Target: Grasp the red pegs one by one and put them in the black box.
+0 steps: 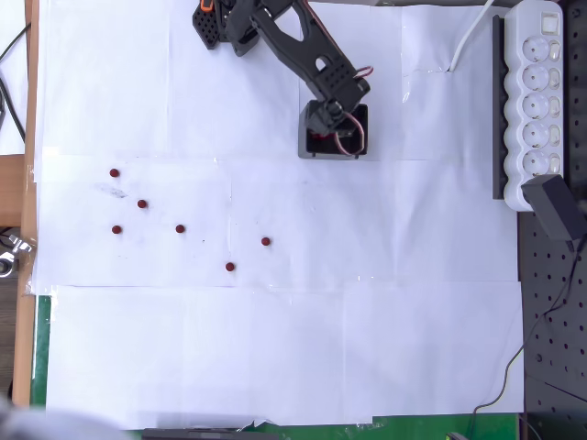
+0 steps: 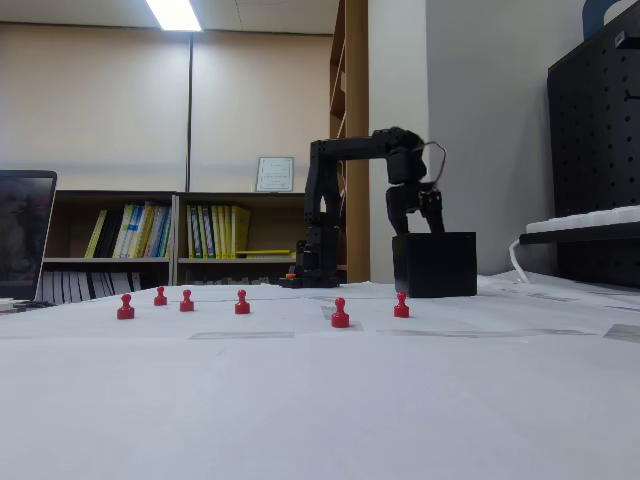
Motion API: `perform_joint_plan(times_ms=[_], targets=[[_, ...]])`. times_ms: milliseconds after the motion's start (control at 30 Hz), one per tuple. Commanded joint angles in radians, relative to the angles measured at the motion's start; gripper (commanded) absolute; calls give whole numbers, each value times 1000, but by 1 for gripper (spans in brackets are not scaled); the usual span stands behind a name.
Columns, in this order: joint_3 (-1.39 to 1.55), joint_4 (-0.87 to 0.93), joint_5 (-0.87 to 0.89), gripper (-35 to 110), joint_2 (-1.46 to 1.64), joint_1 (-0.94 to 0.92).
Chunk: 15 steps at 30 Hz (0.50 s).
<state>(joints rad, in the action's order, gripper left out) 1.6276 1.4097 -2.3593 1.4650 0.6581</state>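
The black arm's pincer (image 1: 337,126) hangs over the open black box (image 1: 308,137), fingertips at its rim; I cannot tell whether it is clenched or holds anything. Six red pegs (image 1: 180,228) stand scattered on the white-papered tabletop (image 1: 275,348), well apart from the box. Behind are bookshelves (image 2: 170,235) and a wall certificate (image 2: 274,174), its writing unreadable.

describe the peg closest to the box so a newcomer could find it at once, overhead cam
Start at the black box at top centre of the white paper, under the arm. Go down and slightly left to the scattered red pegs. The one you want is the rightmost of the six; its nearest neighbour lies lower and further left.
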Motion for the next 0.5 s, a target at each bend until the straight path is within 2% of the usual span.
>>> perform_joint_plan(times_ms=[0, 100, 233, 467], targets=[[155, 40, 34, 20, -202, -83], [107, 18, 126, 20, -293, -210], [-130, -87, 295, 20, -373, -434], [-723, -601, 663, 20, -492, -891]])
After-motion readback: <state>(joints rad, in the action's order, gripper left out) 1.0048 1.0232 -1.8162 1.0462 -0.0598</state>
